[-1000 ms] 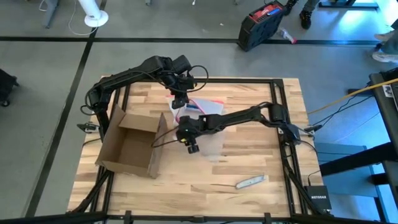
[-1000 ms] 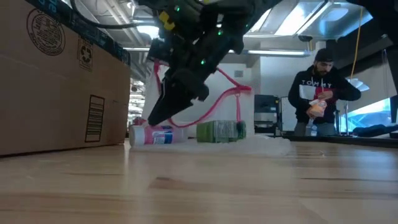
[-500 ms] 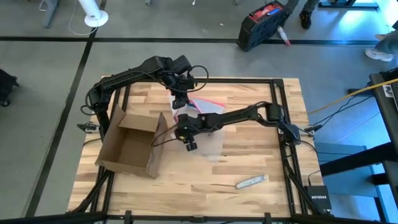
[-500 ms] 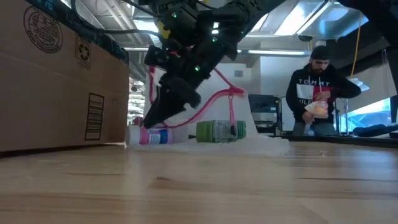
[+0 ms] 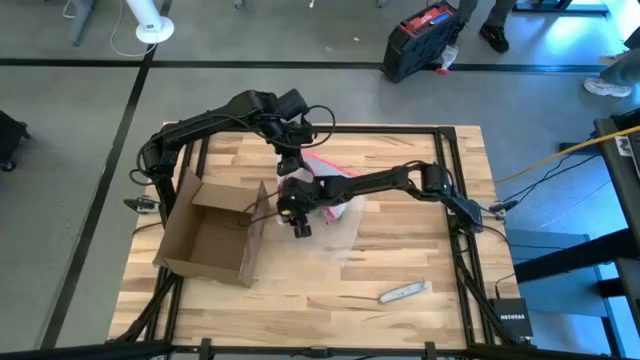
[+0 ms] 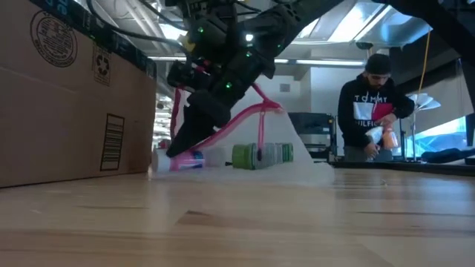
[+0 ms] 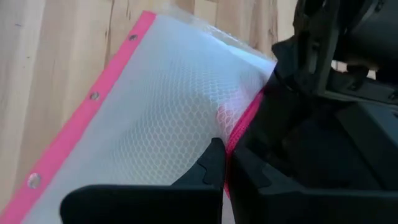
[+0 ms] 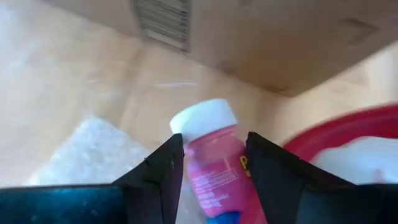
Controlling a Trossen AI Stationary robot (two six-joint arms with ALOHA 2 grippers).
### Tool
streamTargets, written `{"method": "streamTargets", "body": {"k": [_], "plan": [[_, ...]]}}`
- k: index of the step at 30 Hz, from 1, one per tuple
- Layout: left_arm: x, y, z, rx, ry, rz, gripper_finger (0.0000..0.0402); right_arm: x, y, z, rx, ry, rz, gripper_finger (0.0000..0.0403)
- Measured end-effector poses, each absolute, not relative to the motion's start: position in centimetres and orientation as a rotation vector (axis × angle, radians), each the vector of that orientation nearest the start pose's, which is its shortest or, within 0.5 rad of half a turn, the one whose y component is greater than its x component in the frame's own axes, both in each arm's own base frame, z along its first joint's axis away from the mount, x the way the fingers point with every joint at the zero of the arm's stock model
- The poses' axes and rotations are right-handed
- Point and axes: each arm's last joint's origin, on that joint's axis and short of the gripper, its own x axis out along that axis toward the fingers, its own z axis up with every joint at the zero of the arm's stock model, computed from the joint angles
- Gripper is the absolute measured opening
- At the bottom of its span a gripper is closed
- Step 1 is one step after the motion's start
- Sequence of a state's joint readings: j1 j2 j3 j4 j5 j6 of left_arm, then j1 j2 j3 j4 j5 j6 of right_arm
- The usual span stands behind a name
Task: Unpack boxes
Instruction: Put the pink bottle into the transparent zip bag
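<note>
The brown cardboard box (image 5: 205, 238) lies open on the table's left; its barcode side (image 8: 163, 18) faces my right gripper. My left gripper (image 7: 225, 163) is shut on the clear pouch (image 7: 168, 99) with the pink edge and holds it up beside the box. Under the raised pouch a pink bottle with a white cap (image 8: 210, 152) and a green bottle (image 6: 260, 154) lie on their sides on the table. My right gripper (image 6: 178, 147) slants down over the pink bottle. It has one finger on each side of the bottle's cap end. My left gripper pinches the pouch's pink edge (image 7: 235, 138) between its two fingers, coming from above and slanting down. I cannot tell whether it has one layer or several. The pouch hangs below the fingers and its lower part (image 5: 345, 215) rests on the table. My right gripper straddles the pink bottle; I cannot tell whether its fingers (image 8: 163, 171) touch it.
A small pale tool (image 5: 403, 292) lies near the table's front right. A black and red case (image 5: 420, 40) stands on the floor beyond the far edge. A person (image 6: 371, 104) stands behind the table. The box's raised flap (image 5: 262, 215) is close beside my right gripper.
My right gripper has moved a little toward the box and down, rolling slightly; its finger gap is unchanged. The green bottle has stayed where it was.
</note>
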State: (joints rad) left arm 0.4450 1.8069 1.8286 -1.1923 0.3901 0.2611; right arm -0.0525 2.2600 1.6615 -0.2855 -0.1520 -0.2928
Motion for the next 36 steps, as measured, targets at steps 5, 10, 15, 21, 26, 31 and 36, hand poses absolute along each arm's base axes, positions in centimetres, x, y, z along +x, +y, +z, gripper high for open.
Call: {"method": "streamTargets", "body": {"k": [5, 10, 15, 21, 26, 31, 36], "plan": [[33.2, 14.6, 33.8, -0.240, 1.059, -0.093, 0.0000, 48.5, -2.0, 14.2, -0.175, 0.858, 0.240, 0.0166], [33.1, 14.6, 33.8, -0.241, 1.061, -0.093, 0.0000, 48.3, -1.6, 14.0, -0.155, 0.882, 0.277, 0.0168], [33.1, 14.5, 33.8, -0.247, 1.059, -0.101, 0.0000, 47.7, -0.5, 13.5, -0.116, 0.961, 0.320, 0.0202], [33.1, 14.5, 33.8, -0.242, 1.059, -0.104, 0.0000, 46.7, 1.3, 13.0, -0.144, 1.081, 0.326, 0.0231], [33.1, 14.6, 33.8, -0.239, 1.059, -0.104, 0.0000, 45.9, 3.5, 13.7, -0.207, 1.127, 0.315, 0.0204], [33.1, 14.5, 33.8, -0.236, 1.060, -0.108, 0.0000, 45.6, 5.1, 15.9, -0.246, 1.073, 0.318, 0.0151], [33.1, 14.5, 33.8, -0.234, 1.062, -0.110, 0.0000, 44.9, 5.2, 17.7, -0.237, 1.080, 0.262, 0.0148]]}}
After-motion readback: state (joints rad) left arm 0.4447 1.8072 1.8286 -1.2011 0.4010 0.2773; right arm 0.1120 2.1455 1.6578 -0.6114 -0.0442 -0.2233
